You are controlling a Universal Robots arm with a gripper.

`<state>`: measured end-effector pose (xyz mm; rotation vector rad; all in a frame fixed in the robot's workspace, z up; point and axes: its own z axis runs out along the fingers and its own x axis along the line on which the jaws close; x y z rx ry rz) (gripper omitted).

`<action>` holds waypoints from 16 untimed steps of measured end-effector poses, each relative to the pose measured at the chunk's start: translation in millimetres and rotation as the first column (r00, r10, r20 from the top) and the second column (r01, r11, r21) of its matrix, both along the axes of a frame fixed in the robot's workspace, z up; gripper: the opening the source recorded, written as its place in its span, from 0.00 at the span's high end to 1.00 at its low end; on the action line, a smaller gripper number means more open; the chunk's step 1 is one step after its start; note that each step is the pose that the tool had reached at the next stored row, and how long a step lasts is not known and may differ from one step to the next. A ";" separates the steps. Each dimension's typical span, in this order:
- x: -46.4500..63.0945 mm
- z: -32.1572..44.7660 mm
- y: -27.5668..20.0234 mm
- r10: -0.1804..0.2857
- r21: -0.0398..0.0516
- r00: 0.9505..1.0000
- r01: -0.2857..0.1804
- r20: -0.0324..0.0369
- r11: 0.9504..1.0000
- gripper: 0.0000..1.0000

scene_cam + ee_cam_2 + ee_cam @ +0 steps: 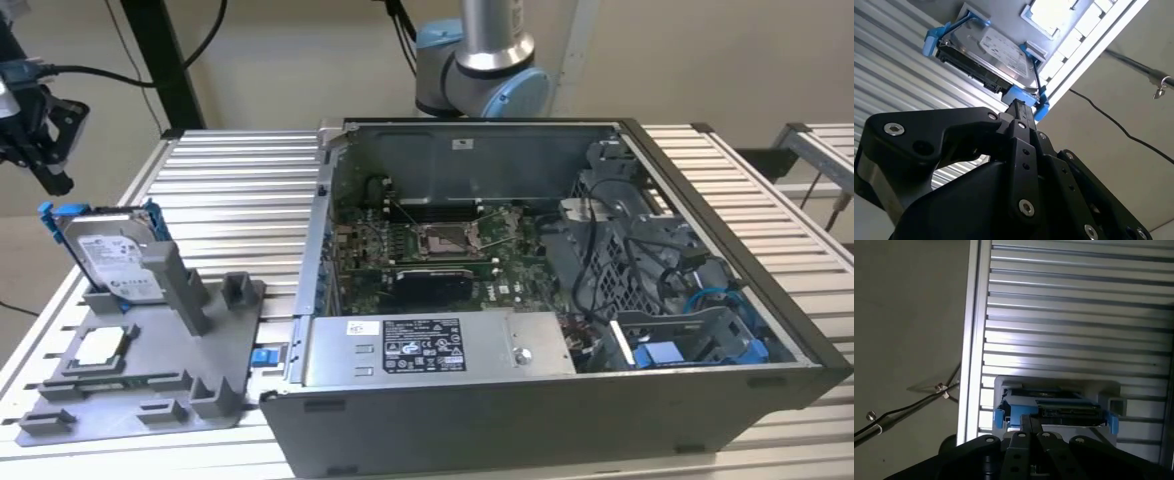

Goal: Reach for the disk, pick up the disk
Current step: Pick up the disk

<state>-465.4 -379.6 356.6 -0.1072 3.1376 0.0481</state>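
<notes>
The gripper (pixel 58 176) hangs above the slatted table's (pixel 227 190) edge on the exterior view's left, claw pressed together and holding nothing. The disk (pixel 115 256) stands upright in a grey holder (pixel 160 390) below it, apart. The exterior view shows clear air between them.

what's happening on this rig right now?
The arm's gripper hangs just above the disk and, in the exterior view, looks apart from it. The disk stands on edge in a gray holder on the slatted table, at the exterior view's left, beside the open computer case. Both wrist views look down onto the disk's upper edge. The disk is not yet picked up.
</notes>
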 end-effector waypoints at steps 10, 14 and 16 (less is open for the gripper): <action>0.0 0.0 0.0 0.090 -0.005 0.996 -0.090 0.000 0.996 1.00; 0.0 0.0 0.0 0.144 -0.009 0.990 -0.144 -0.001 0.990 1.00; 0.0 0.0 0.0 0.173 -0.011 0.985 -0.173 -0.001 0.985 1.00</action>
